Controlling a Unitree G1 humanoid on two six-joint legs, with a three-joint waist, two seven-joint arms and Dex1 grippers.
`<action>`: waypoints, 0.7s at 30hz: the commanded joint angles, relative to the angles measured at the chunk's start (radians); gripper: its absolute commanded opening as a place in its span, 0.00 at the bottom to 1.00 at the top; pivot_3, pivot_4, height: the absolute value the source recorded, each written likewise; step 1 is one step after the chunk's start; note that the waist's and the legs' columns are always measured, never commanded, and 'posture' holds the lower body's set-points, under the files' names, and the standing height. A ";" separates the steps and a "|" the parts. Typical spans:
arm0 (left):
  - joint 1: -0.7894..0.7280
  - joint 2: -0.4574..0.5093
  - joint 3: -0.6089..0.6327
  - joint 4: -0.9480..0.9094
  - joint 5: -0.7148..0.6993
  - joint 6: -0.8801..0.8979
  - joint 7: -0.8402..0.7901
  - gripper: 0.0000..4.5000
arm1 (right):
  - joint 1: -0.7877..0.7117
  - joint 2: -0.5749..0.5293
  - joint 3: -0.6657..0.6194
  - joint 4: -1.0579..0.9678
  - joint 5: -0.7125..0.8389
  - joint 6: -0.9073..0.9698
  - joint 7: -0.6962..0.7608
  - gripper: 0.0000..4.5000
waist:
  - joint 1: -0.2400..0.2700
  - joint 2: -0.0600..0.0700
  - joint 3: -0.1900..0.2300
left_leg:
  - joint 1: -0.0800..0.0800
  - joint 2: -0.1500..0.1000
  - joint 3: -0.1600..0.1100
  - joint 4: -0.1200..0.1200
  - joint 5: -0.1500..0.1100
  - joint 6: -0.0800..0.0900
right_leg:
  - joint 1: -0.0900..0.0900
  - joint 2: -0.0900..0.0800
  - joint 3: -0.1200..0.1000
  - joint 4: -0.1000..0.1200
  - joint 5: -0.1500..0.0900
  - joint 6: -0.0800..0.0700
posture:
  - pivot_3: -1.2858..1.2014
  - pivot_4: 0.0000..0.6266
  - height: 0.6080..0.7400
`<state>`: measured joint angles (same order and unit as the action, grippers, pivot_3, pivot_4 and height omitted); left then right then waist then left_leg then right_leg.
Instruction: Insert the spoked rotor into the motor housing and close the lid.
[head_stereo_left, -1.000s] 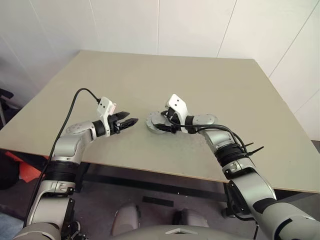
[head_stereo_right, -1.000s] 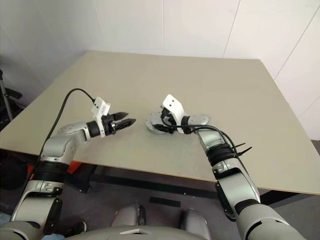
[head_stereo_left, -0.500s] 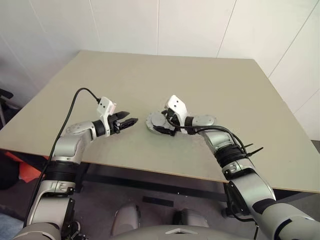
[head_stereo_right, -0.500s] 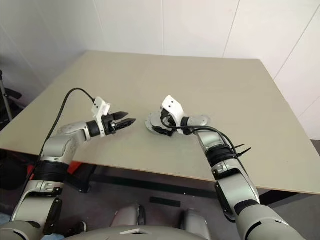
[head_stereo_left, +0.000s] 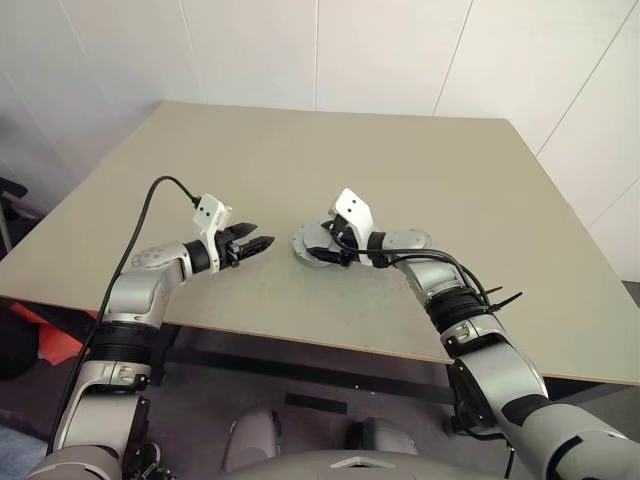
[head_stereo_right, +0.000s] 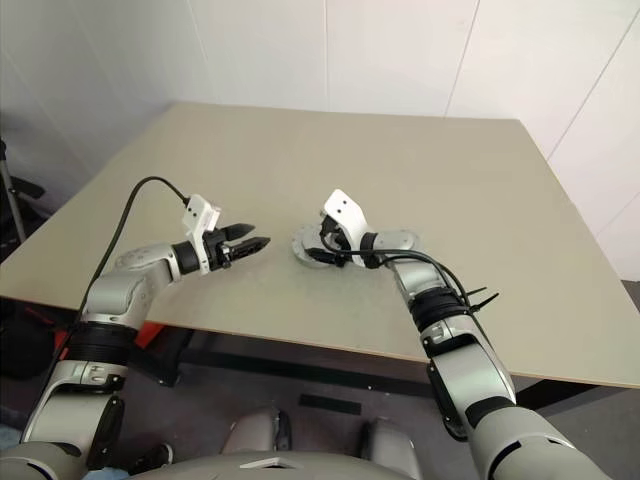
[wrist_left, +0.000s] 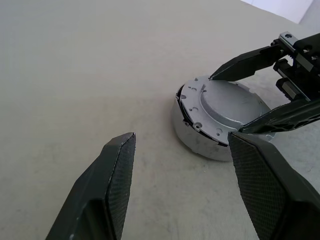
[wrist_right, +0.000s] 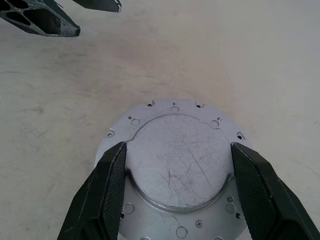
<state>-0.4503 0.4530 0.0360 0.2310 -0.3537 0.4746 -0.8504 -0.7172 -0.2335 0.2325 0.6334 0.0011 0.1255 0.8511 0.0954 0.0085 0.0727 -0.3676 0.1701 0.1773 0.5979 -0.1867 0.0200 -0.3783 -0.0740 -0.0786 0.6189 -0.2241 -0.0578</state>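
Note:
The motor housing (wrist_left: 200, 142), a squat silver ring, sits mid-table with the lid (wrist_right: 177, 155) lying on top, grey face up. My right gripper (wrist_right: 177, 147) reaches over it from the right, and its two fingers press on either side of the lid's raised round centre. My left gripper (head_stereo_left: 260, 243) hovers just left of the housing, open and holding nothing, with its fingertips (wrist_left: 120, 150) a short way off the housing wall. The spoked rotor is hidden.
The beige table (head_stereo_left: 400, 160) is bare around the housing. Its front edge runs close below both arms. White walls stand behind the table.
The right gripper's fingers spread a little wider around the lid and then closed back against its raised centre. The left arm and the housing stayed put.

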 joint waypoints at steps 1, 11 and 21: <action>0.002 0.017 0.025 -0.019 -0.005 -0.020 0.001 0.69 | -0.011 -0.009 0.004 -0.006 -0.009 0.032 0.012 0.70 | 0.000 0.000 0.000 | 0.000 0.000 0.000 0.000 0.000 0.000 | 0.000 0.000 0.000 0.000 0.000 0.000 | 0.52 0.00 1.00; 0.023 0.023 0.027 -0.030 -0.010 -0.015 0.007 0.69 | -0.040 0.007 -0.028 -0.082 0.030 0.160 0.013 0.70 | 0.000 0.000 0.000 | -0.004 0.000 0.000 -0.002 0.000 0.001 | -0.004 0.000 0.000 -0.001 0.002 -0.006 | 0.52 0.00 1.00; 0.026 0.023 0.025 -0.023 -0.007 -0.015 0.013 0.69 | -0.049 0.031 -0.047 -0.060 0.024 0.170 -0.062 0.70 | -0.001 0.000 0.000 | -0.003 0.000 0.000 -0.002 0.001 -0.001 | -0.005 0.000 0.000 0.000 0.000 -0.002 | 0.52 0.00 1.00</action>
<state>-0.4145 0.4645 0.0377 0.2302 -0.3539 0.4747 -0.8381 -0.7372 -0.2018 0.2003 0.5753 0.0292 0.3120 0.8152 0.0945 0.0086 0.0728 -0.3709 0.1702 0.1777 0.5960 -0.1860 0.0187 -0.3834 -0.0739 -0.0786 0.6186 -0.2239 -0.0602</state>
